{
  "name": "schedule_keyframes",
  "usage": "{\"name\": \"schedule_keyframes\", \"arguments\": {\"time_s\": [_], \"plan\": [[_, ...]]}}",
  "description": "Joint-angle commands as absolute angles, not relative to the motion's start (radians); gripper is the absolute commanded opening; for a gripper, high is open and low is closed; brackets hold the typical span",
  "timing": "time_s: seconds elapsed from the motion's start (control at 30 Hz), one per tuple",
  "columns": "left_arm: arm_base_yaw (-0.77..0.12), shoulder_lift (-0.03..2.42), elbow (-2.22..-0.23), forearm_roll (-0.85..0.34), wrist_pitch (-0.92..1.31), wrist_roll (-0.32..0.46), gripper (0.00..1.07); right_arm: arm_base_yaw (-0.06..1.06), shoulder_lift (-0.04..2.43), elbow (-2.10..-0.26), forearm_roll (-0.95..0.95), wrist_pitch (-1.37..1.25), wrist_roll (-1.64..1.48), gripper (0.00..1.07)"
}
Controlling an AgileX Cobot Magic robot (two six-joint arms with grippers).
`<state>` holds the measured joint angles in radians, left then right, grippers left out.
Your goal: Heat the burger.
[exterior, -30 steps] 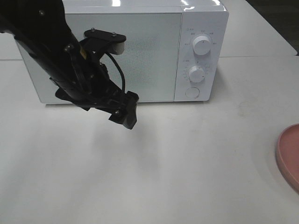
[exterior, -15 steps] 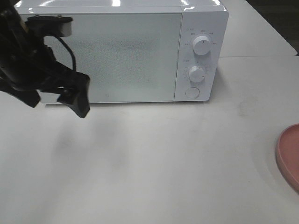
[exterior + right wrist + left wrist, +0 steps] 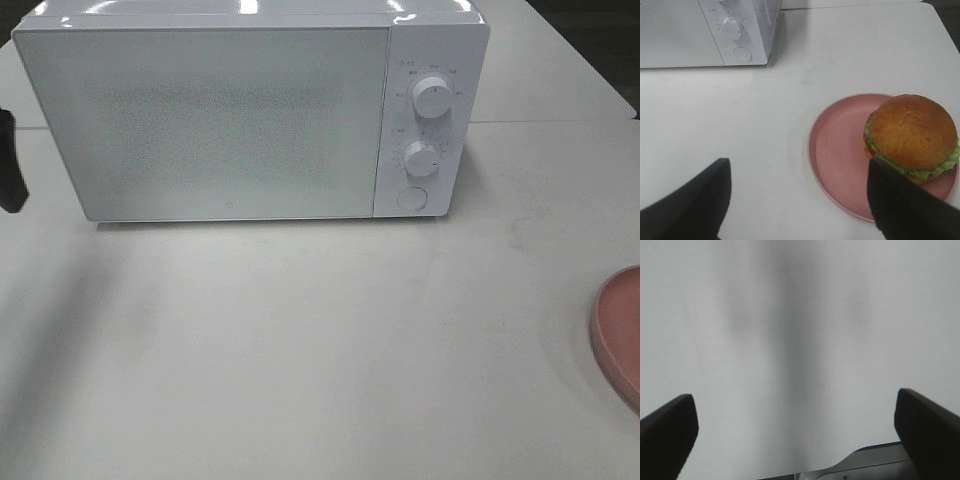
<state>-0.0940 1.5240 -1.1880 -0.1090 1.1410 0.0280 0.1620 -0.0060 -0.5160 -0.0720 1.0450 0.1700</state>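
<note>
The burger (image 3: 912, 132), with a domed orange-brown bun and green lettuce at its rim, sits on the far side of a pink dish (image 3: 835, 150) in the right wrist view. My right gripper (image 3: 800, 200) hovers open short of the dish, its dark fingers (image 3: 695, 200) spread wide with nothing between them. In the exterior view the burger is out of frame and only the dish's edge (image 3: 622, 335) shows at the right. My left gripper (image 3: 800, 435) is open over bare table. A dark sliver of the left arm (image 3: 10, 170) shows at the left edge.
A white microwave (image 3: 220, 110) stands at the back of the table with its door shut. Two dials and a round button (image 3: 411, 199) sit on its right panel. The pale table (image 3: 320, 350) stretches in front of it.
The left arm has swung left, away from the front of the microwave door, and has almost left the exterior view. The microwave and the dish have not moved.
</note>
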Motion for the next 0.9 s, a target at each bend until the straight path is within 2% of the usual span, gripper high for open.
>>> {"name": "schedule_keyframes", "arguments": {"time_s": [0.03,0.27,0.9], "plan": [[-0.017,1.477,-1.162,-0.116,1.156,0.037,1.00,0.157,-0.032,-0.515,-0.071,1.037,0.158,0.72],[0.097,1.328,-1.018,-0.102,1.146,0.029,1.00,0.157,-0.032,-0.515,-0.071,1.037,0.158,0.72],[0.100,0.821,-0.669,-0.099,1.115,0.029,1.00,0.157,-0.032,-0.515,-0.071,1.037,0.158,0.72]]}}
